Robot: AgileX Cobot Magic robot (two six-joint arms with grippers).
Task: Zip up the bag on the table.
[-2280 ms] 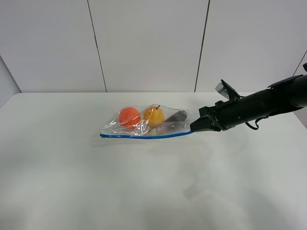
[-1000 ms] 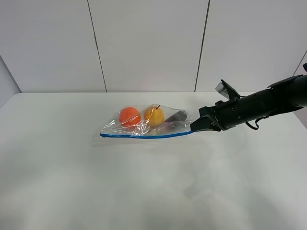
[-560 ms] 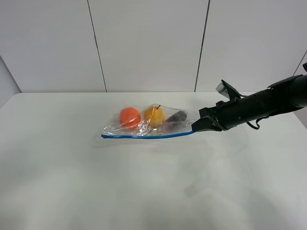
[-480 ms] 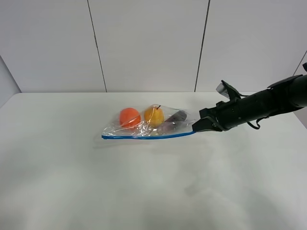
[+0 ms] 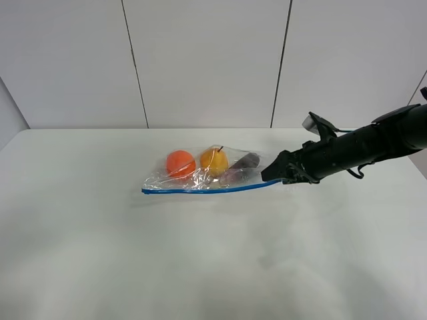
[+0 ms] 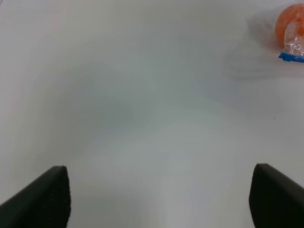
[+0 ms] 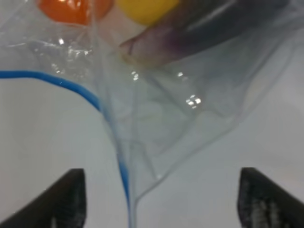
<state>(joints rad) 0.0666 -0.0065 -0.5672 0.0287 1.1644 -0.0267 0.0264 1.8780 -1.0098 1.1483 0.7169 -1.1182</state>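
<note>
The bag is clear crinkly plastic and lies on the white table, holding an orange, a yellow and a dark purple fruit. Its blue zipper strip runs along the near edge. My right gripper is at the bag's right end with its jaws apart. In the right wrist view the bag and its blue strip run down between the spread fingers without being pinched. My left gripper is open and empty over bare table, with the bag's left corner far from it.
A pale panelled wall stands behind the table's far edge. The left arm does not show in the exterior high view. The table's rounded far left corner is in view.
The right gripper, earlier closed at the bag's right end, has spread its jaws. The bag shifted slightly to the right before that. The arm barely moved.
</note>
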